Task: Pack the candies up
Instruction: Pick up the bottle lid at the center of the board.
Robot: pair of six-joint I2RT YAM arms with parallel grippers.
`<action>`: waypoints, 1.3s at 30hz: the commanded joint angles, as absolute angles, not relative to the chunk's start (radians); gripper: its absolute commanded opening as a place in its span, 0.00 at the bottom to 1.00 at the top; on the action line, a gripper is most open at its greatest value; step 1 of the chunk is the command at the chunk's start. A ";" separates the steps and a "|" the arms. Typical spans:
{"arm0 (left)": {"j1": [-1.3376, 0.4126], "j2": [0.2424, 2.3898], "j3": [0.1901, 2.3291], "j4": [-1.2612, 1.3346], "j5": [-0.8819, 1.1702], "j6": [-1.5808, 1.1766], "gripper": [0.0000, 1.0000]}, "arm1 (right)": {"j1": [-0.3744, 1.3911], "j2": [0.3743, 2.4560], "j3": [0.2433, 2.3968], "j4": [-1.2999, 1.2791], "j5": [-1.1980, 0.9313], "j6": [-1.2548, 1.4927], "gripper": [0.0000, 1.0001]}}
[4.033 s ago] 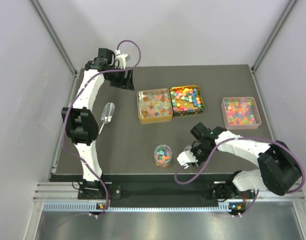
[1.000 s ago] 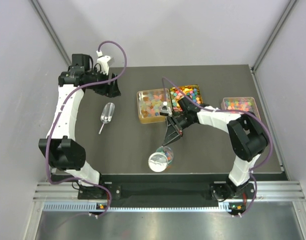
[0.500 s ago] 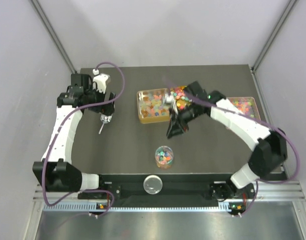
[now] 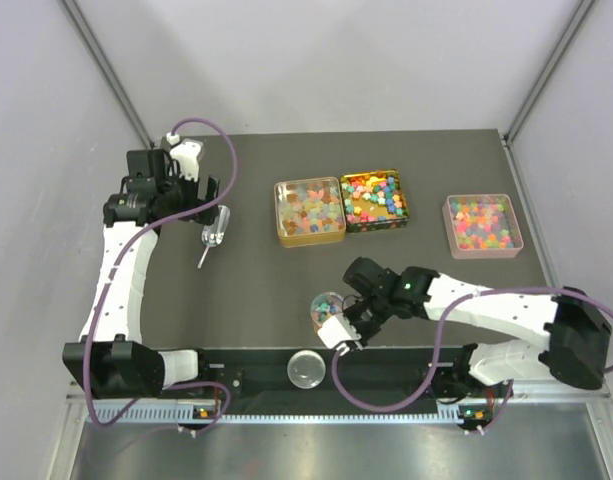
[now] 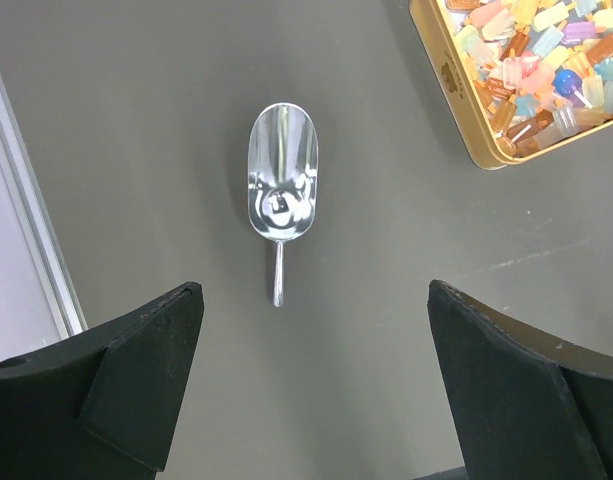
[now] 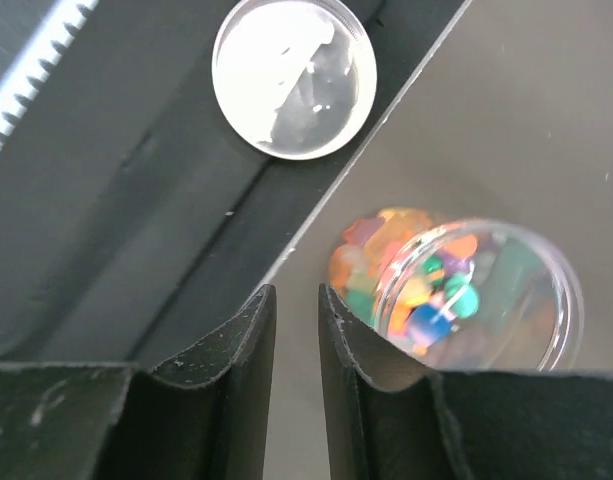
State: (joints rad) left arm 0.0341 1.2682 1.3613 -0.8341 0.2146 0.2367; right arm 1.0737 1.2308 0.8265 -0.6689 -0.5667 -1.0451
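Observation:
The candies fill an open clear jar (image 4: 326, 308) near the table's front edge and show as mixed colours (image 6: 426, 290) in the right wrist view. My right gripper (image 4: 338, 326) hangs low just right of the jar. Its fingers (image 6: 296, 292) leave a narrow gap with nothing in it, and the jar (image 6: 466, 300) sits beside the right finger. More candies lie in two gold tins (image 4: 309, 210) (image 4: 374, 198) and a pink tray (image 4: 482, 224). My left gripper (image 4: 201, 195) (image 5: 314, 290) stands wide open above a metal scoop (image 4: 215, 228) (image 5: 282, 190), holding nothing.
The round silver lid (image 4: 306, 369) (image 6: 293, 78) lies off the table on the black front rail. A corner of the pale-candy tin (image 5: 466, 130) shows at the top right of the left wrist view. The table's left edge runs close to the scoop.
The right arm has swung from the tins down to the jar at the front edge. The left gripper has pulled back from the scoop and opened wide. The lid went from the jar to the rail.

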 commanded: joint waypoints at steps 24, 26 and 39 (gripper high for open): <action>0.060 1.181 1.321 -0.798 0.199 0.226 0.98 | 1.278 1.655 1.065 -0.798 -0.571 -1.537 0.25; 0.060 1.178 1.321 -0.798 0.199 0.224 0.98 | 1.289 1.658 1.063 -0.799 -0.566 -1.539 0.25; 0.078 1.123 1.309 -0.811 0.212 0.209 0.98 | 1.347 1.721 1.068 -0.772 -0.516 -1.500 0.17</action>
State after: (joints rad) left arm 0.0643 1.1675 1.3151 -0.8322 0.2043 0.2295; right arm 1.3209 1.6962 1.0286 -0.7704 -0.5171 -1.5055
